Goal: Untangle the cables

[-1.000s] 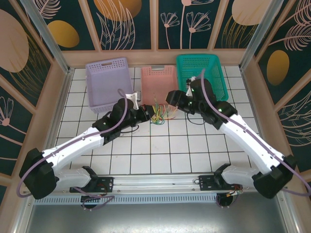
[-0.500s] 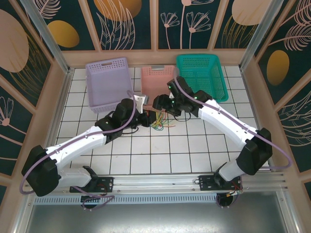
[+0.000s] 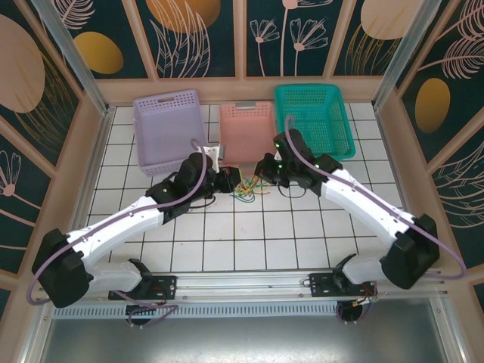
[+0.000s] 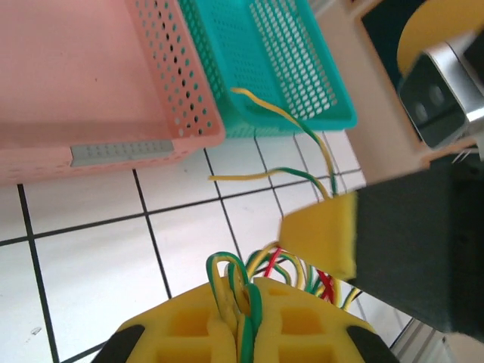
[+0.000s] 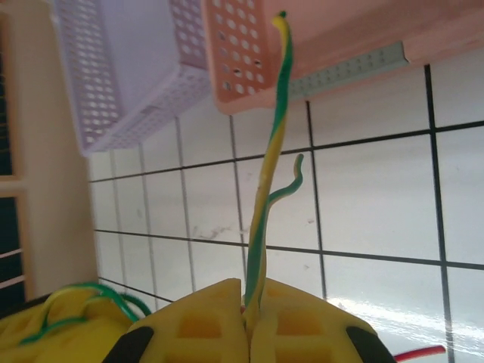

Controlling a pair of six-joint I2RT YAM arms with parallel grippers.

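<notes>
The cables [image 3: 246, 190] hang as a yellow, green and red tangle above the white tiles in front of the pink basket. My left gripper [image 3: 230, 181] meets the tangle from the left; in its wrist view the yellow pads [image 4: 197, 325] are shut on a yellow-green cable loop [image 4: 240, 283]. My right gripper [image 3: 262, 171] comes in from the right. Its own pads [image 5: 302, 321] are shut on two yellow-green cable ends [image 5: 274, 113] that stick straight up out of the jaws. The right gripper's yellow pad [image 4: 321, 231] hangs just above the left one.
Three baskets stand in a row at the back: purple [image 3: 168, 128], pink [image 3: 246, 130] and teal [image 3: 311, 119]. Wooden walls close in the tiled table. Open tiles stretch in front of the tangle toward the arm bases.
My right gripper came down and went from open to shut on the yellow-green cable ends. The left gripper stayed shut on its loop, nearly in place.
</notes>
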